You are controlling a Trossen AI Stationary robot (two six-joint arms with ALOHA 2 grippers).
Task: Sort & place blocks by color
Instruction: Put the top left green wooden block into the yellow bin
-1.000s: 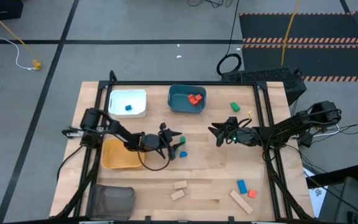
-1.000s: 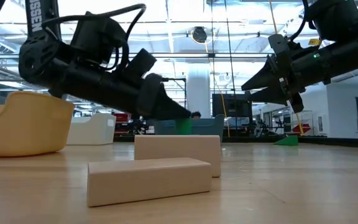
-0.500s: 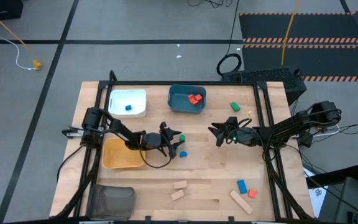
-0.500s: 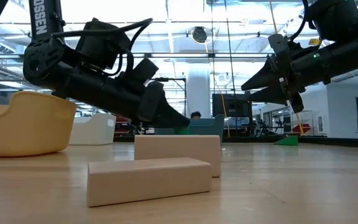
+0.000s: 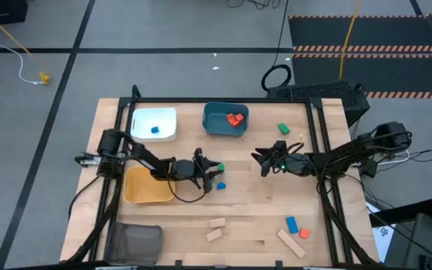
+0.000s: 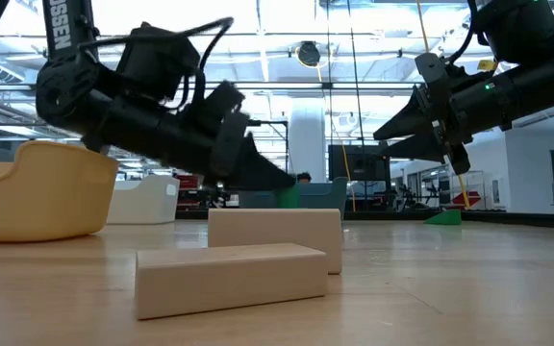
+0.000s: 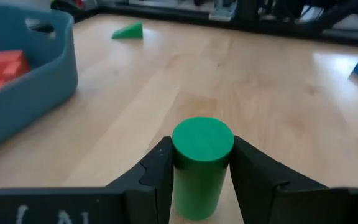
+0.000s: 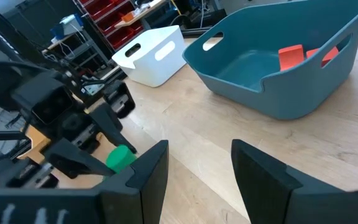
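Observation:
A green cylinder block [image 7: 201, 163] stands upright near the table's middle [image 5: 218, 166], between the fingers of my left gripper [image 5: 214, 169], which is shut on it. A blue block [image 5: 220, 184] lies just nearer on the table. My right gripper [image 5: 263, 160] hangs open above the table to the cylinder's right and holds nothing [image 8: 194, 177]. Red blocks [image 5: 235, 118] lie in the teal tray [image 5: 214, 126], and a blue block [image 5: 154, 129] lies in the white tray [image 5: 142, 120]. A green wedge [image 5: 283, 128] lies at the far right. My left gripper pinches the cylinder's round side [image 7: 180, 177], just below its top end, between its two fingers [image 7: 157, 177]. The fingers come nearly level from the table's left. The cylinder stays upright; whether its base is on the table I cannot tell.
A yellow tray [image 5: 139, 195] sits under the left arm and a dark mesh bin [image 5: 135, 241] at the near left corner. Tan blocks [image 5: 216, 229] lie near the front edge. Another tan block [image 5: 291, 243], a blue one [image 5: 292, 223] and an orange one [image 5: 304, 234] lie at the near right.
My left gripper has shut on the green cylinder while staying where it was; its fingers stood apart on either side of the cylinder before.

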